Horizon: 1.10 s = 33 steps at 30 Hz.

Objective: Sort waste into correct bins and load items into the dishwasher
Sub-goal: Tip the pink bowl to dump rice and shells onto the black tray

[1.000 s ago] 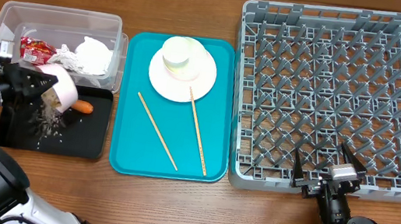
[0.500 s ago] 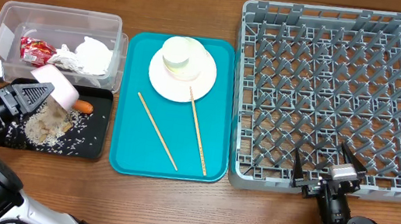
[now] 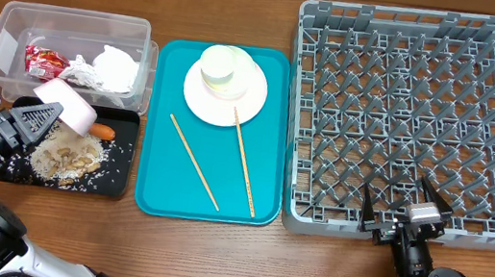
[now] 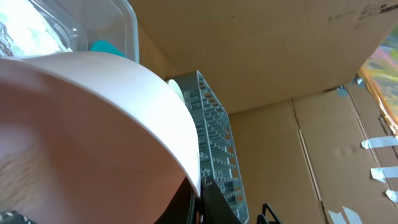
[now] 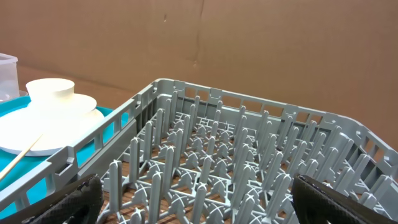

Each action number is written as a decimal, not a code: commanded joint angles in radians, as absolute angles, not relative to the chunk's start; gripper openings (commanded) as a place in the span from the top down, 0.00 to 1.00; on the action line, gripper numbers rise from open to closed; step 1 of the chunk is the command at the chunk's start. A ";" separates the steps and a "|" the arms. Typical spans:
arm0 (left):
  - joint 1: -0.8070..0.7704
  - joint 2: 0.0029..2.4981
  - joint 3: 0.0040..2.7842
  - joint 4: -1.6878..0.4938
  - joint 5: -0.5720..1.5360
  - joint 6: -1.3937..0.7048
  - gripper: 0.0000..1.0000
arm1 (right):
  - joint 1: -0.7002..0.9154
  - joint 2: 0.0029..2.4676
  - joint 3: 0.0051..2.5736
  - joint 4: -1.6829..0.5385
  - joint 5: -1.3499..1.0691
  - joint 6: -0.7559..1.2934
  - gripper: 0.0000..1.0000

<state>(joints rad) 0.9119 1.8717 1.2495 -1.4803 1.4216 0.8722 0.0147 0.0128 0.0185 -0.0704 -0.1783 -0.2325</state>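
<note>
The left gripper (image 3: 37,117) clamped the tilted bowl (image 3: 68,105) over the black tray (image 3: 115,184), where scraps (image 3: 65,158) and rice (image 3: 111,149) lay beside the carrot (image 3: 104,131). The right gripper (image 3: 400,207) hung wide open at the near edge of the rack (image 3: 408,103).

The pink bowl (image 4: 93,137) fills the foreground, with the grey dish rack (image 4: 216,146) and clear tub (image 4: 118,25) beyond.

Table (image 3: 211,260): tub (image 3: 75,15), black bin (image 3: 115,180), tray (image 3: 154,184), rack (image 3: 409,93)
</note>
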 commanded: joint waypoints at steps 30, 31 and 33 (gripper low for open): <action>0.896 1.843 1.245 -1.546 1.420 1.011 0.96 | 0.019 0.005 0.008 -0.066 -0.173 -0.225 0.00; 0.896 1.843 1.245 -1.545 1.420 1.010 0.96 | 0.019 0.005 0.008 -0.066 -0.173 -0.225 0.00; 0.896 1.843 1.245 -1.547 1.412 1.006 0.96 | 0.019 0.005 0.008 -0.066 -0.173 -0.225 0.00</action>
<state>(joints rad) 0.9031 1.8717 1.2495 -1.5482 1.4200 0.9798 0.0147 0.0128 0.0185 -0.0711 -0.1780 -0.2329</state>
